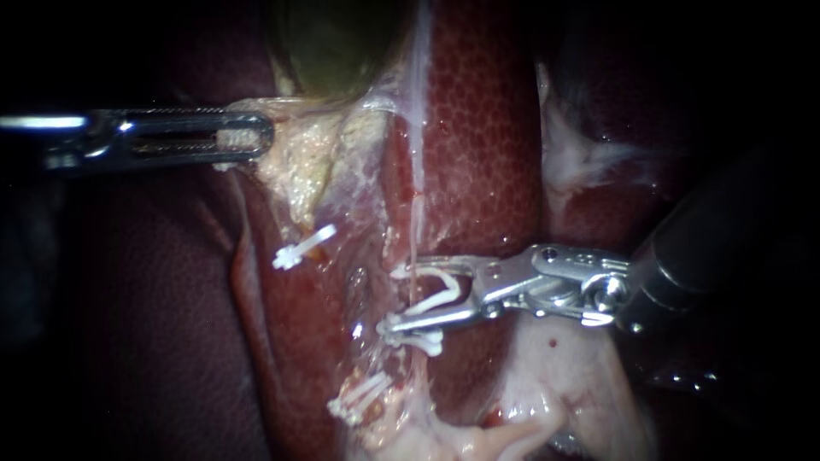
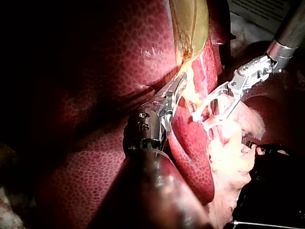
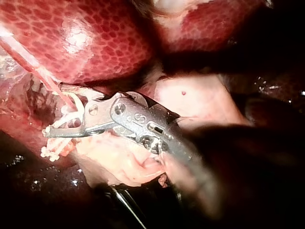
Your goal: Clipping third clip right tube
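Left instrument (image 1: 243, 137): jaws clamped on pale tissue (image 1: 295, 158) below gallbladder (image 1: 333, 43).
Right instrument (image 1: 397, 297): jaws carry loaded clip (image 1: 440, 292), spread astride right tube (image 1: 417, 196), just above seated clip (image 1: 423, 343).
Method: I seat the tube fully inside, square across, then close.

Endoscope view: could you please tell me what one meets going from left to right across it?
Left instrument, jaws shut on pale tissue → lone white clip → open clip gripped by the jaws of the right instrument → that instrument's dark shaft.
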You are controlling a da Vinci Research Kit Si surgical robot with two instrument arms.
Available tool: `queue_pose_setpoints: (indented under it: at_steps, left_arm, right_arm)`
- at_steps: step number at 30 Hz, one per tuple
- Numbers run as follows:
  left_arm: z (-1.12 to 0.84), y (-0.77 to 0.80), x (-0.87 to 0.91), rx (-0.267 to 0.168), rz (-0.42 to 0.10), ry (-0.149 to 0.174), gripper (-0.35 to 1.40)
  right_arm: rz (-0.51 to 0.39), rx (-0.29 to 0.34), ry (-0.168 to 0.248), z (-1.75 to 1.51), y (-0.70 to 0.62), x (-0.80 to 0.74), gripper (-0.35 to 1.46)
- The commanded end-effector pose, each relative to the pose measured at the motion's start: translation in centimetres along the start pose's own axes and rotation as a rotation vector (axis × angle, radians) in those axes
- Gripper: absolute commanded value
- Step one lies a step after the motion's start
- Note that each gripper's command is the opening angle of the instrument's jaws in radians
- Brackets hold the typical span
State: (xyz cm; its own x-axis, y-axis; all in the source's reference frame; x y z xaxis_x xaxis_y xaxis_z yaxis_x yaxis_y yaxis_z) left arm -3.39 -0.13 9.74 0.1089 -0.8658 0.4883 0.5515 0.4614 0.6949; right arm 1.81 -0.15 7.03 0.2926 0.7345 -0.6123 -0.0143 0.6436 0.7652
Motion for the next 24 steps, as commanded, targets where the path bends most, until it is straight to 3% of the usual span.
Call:
queue_pose_setpoints:
  at_steps: [1,11,24]
  left_arm:
    - [0.00,0.00,0.00,-0.001,0.000,0.000,-0.33]
    - [0.01,0.00,0.01,-0.001,0.000,-0.001,-0.33]
    - [0.01,-0.01,0.01,-0.002,0.000,-0.001,-0.33]
  right_arm:
    - [0.003,0.000,0.007,0.01,0.01,0.00,0.59]
    - [0.037,0.006,0.022,0.05,0.06,0.02,0.53]
    - [0.172,0.022,0.019,-0.08,0.10,-0.01,0.11]
